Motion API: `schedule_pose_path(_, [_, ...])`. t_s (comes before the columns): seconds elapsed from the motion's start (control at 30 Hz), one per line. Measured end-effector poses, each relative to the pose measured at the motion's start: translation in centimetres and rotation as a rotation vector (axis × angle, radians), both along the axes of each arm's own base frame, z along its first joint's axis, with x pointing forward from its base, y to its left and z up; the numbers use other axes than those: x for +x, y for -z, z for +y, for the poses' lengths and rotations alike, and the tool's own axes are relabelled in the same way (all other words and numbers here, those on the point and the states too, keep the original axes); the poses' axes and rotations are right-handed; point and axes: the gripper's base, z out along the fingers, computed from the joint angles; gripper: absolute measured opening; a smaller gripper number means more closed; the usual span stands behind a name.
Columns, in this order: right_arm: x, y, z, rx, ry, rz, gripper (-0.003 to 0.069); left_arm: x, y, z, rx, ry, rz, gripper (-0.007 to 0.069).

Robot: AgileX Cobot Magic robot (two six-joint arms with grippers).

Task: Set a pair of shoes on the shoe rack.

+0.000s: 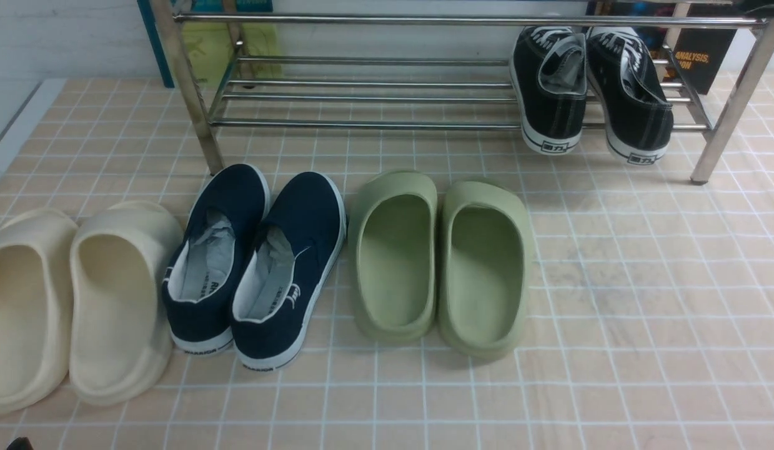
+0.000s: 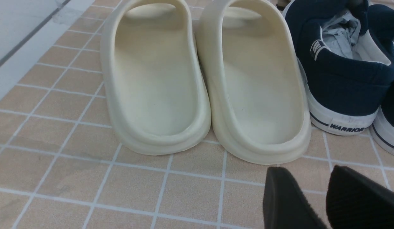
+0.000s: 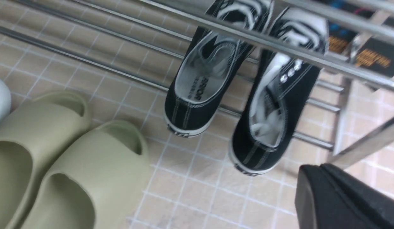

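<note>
The pair of shoes, two black canvas sneakers [image 1: 552, 94] [image 1: 633, 94] with white laces, rests side by side on the lower bars at the right end of the silver shoe rack [image 1: 362, 123], heels toward me and overhanging the front bar. In the right wrist view both sneakers [image 3: 200, 82] [image 3: 273, 127] lie on the shoe rack [image 3: 359, 73], and my right gripper [image 3: 314, 167] hangs shut and empty, apart from the heels. My left gripper [image 2: 306, 171] is open above the tiled floor, just in front of the cream slippers [image 2: 209, 79]. Only my left gripper's fingertips show in the front view.
On the floor in front of the rack stand cream slippers [image 1: 74, 300], navy slip-on shoes [image 1: 255, 262] and green foam slippers [image 1: 443, 262] in a row. A dark box [image 1: 705, 56] stands behind the rack's right end, next to its leg [image 1: 730, 106].
</note>
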Motion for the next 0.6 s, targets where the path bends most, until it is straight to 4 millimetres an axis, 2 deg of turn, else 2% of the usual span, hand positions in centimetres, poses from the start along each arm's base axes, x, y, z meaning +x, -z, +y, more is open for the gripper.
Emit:
schedule_pose_path(0.1, [-3.6, -3.1, -0.5, -0.043, 0.016, -0.113, -0.0018, 0.0, 0.0, 0.0, 0.0, 0.0, 0.0, 0.0239])
schedule_pose_path(0.13, [-3.9, -3.3, -0.6, -0.045, 0.018, -0.122, -0.0018, 0.0, 0.0, 0.0, 0.0, 0.0, 0.0, 0.0239])
schedule_pose_path(0.2, [-7.1, -5.7, -0.9, -0.053, 0.035, -0.228, -0.0018, 0.0, 0.0, 0.0, 0.0, 0.0, 0.0, 0.0239])
schedule_pose_path(0.3, [-11.1, -8.2, -1.2, -0.025, 0.05, -0.354, -0.0015, 0.0, 0.0, 0.0, 0.0, 0.0, 0.0, 0.0239])
schedule_pose_path(0.37, [-12.9, -9.0, -1.3, -0.012, 0.056, -0.4, -0.0015, 0.0, 0.0, 0.0, 0.0, 0.0, 0.0, 0.0239])
schedule_pose_path(0.47, [-14.6, -9.1, -1.4, -0.002, 0.062, -0.457, -0.0015, 0.0, 0.0, 0.0, 0.0, 0.0, 0.0, 0.0239])
schedule_pose_path(0.6, [-15.6, -6.6, -1.8, -0.03, 0.085, -0.555, -0.0011, 0.0, 0.0, 0.0, 0.0, 0.0, 0.0, 0.0239])
